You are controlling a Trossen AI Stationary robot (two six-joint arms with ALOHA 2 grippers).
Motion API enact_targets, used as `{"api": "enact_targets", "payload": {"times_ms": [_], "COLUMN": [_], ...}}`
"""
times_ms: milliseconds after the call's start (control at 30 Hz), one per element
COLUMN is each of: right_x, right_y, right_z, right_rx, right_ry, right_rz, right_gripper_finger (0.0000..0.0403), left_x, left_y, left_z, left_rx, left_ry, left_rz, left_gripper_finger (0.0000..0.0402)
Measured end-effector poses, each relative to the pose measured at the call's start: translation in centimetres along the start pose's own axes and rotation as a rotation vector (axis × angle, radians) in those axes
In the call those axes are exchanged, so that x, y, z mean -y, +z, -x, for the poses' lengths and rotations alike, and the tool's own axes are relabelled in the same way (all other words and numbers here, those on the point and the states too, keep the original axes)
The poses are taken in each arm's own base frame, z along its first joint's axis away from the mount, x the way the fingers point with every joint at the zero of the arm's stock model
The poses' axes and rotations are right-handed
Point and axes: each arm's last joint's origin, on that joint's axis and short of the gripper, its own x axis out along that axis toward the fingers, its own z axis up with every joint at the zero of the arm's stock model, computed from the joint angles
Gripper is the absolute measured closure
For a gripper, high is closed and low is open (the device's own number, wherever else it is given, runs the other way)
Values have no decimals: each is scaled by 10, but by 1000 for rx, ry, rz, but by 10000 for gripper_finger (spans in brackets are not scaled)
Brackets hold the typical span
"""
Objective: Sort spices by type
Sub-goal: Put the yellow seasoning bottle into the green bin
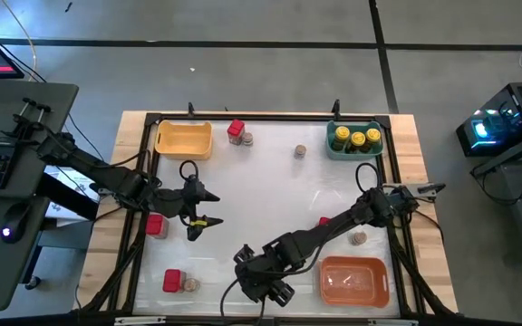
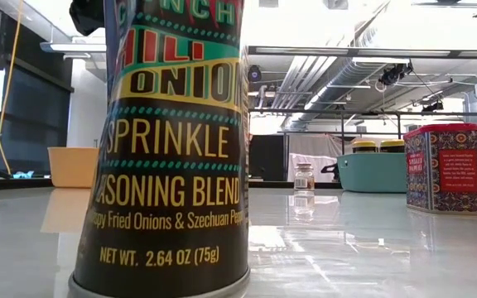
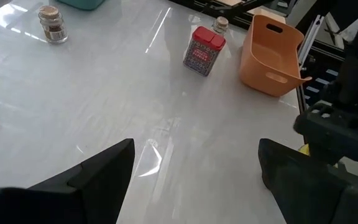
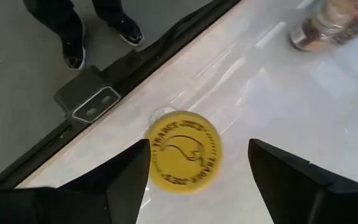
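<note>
The spices are spread over the table [image 1: 270,195]. One yellow-lidded jar [image 4: 184,151] stands at the near edge, under the right gripper [image 4: 197,171], whose fingers are spread partway, just above its lid. The left gripper [image 1: 205,207], also spread, hangs mid-table holding nothing.

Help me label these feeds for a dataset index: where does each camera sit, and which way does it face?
High view: overhead, looking straight down at the table; both arms show.
Low view: at tabletop height, looking level across; a yellow-lidded jar fills it; no arm clearly visible.
Left wrist view: on the left arm, facing the orange tray past the open left gripper.
Right wrist view: looking down past the open right gripper at the yellow-lidded jar, shared with the low view.
</note>
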Motion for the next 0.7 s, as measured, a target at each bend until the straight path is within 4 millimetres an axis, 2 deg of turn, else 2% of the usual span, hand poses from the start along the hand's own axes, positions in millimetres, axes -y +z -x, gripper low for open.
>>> {"api": "enact_targets", "payload": {"times_ms": [267,700], "right_x": [1,5], "right_y": [1,-6], "right_z": [-2,-27], "right_rx": [18,-14], "right_ry": [13,36], "right_rz": [-30,-83], "right_gripper_finger": [137,137], "left_x": [0,-1], "left_y": [0,-2], "left_z": [0,0], "left_rx": [0,-17], "left_ry": [0,8], "left_rz": [0,-8], "left_gripper_finger": [74,74]}}
